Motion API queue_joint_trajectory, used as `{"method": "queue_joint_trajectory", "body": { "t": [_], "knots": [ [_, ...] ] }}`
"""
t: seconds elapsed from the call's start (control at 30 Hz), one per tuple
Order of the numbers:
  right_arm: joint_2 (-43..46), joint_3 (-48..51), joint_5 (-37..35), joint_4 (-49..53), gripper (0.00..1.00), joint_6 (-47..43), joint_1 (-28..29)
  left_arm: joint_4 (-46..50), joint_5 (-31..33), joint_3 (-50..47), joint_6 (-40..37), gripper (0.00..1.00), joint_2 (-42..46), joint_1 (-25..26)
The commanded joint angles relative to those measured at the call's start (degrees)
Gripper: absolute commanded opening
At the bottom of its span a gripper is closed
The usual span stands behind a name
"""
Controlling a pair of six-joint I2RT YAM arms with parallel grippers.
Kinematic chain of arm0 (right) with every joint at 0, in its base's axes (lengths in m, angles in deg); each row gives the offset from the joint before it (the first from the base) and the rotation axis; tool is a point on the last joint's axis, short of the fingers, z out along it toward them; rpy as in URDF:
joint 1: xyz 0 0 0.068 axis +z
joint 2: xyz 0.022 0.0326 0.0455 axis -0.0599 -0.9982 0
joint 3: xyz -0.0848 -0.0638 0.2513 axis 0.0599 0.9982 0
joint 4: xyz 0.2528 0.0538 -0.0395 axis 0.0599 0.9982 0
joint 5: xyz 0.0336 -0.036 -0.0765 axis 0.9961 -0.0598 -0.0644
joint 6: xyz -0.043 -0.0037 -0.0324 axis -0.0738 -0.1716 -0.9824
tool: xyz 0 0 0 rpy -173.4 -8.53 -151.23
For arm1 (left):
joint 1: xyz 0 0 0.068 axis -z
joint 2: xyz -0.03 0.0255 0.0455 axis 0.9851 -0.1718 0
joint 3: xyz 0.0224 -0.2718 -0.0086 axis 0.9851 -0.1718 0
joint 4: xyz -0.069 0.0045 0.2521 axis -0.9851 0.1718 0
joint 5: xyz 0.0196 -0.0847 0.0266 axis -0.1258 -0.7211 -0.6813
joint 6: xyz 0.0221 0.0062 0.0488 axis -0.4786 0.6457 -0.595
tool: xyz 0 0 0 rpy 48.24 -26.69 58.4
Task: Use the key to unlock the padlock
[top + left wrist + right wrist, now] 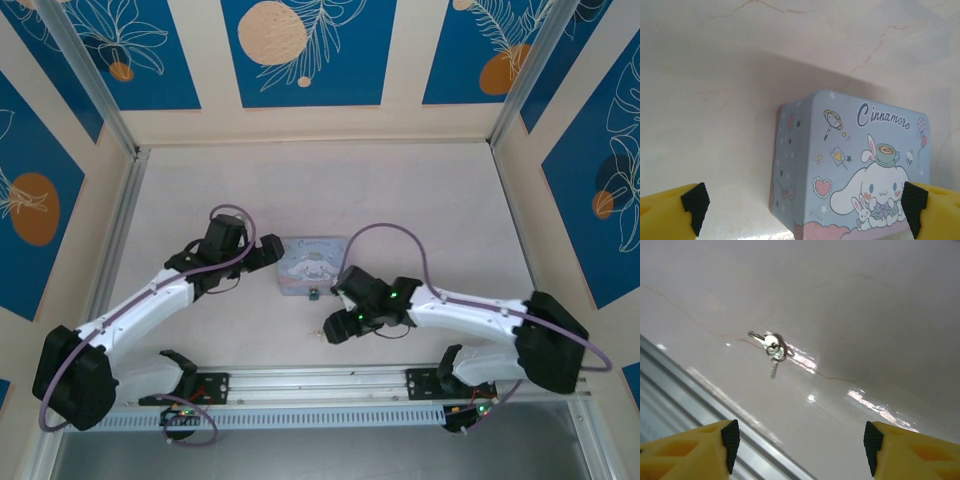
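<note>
The right wrist view shows the key (pixel 773 366) plainly. It lies flat on the surface (pixel 865 300), blade toward the rail (pixel 685 390), ringed with a second key (pixel 756 336) angled up-left. From above, the padlock (pixel 314 293) sits just beside the Cinnamoroll tin (pixel 313 262). The right hand (pixel 801 446) is part open and the left hand (pixel 805 206) gapes wide, both empty.

The pastel-blue tin (pixel 850 145) bears the cursive word "Cinnamoro" on its lid.

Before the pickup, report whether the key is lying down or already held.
Lying down, unheld: the key rests flat on the table, clear of the right claw.
</note>
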Motion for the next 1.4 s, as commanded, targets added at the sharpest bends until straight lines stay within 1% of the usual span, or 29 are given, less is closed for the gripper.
{"method": "queue_joint_trajectory", "body": {
  "t": [0.0,0.17,0.37,0.5,0.6,0.87,1.07,1.23,1.37],
  "knots": [
    [-6.2,-5.5,-5.7,2.3,0.68,-4.9,3.0,1.9,-1.1,0.1,0.6,1.0,2.4,-0.9],
    [-14.7,-11.3,-8.4,3.2,0.66,-8.0,5.5,3.0,-1.6,-0.3,0.1,1.0,3.9,-2.2],
    [-20.4,-14.7,-10.5,4.8,0.62,-10.2,8.0,3.3,-2.4,-1.3,0.0,1.0,5.2,-3.7],
    [-21.8,-15.0,-10.8,5.0,0.6,-10.4,9.1,2.8,-3.1,-1.7,0.0,1.0,5.2,-4.5],
    [-22.7,-15.1,-11.0,4.8,0.55,-10.2,9.2,2.5,-3.6,-1.8,0.0,1.0,5.0,-4.9],
    [-25.2,-16.3,-12.0,3.6,0.5,-10.6,8.9,1.8,-4.5,-2.9,0.0,1.0,5.0,-5.3],
    [-25.7,-16.5,-10.0,2.3,0.42,-11.1,7.0,1.7,-4.9,-3.6,0.0,1.0,5.6,-5.4],
    [-25.3,-16.4,-8.4,1.2,0.38,-11.1,5.9,1.3,-5.1,-4.0,0.2,1.0,5.6,-5.4],
    [-25.7,-17.3,-8.1,0.9,0.39,-11.0,6.0,0.6,-5.5,-4.4,0.5,1.0,5.1,-5.4]
  ]
}}
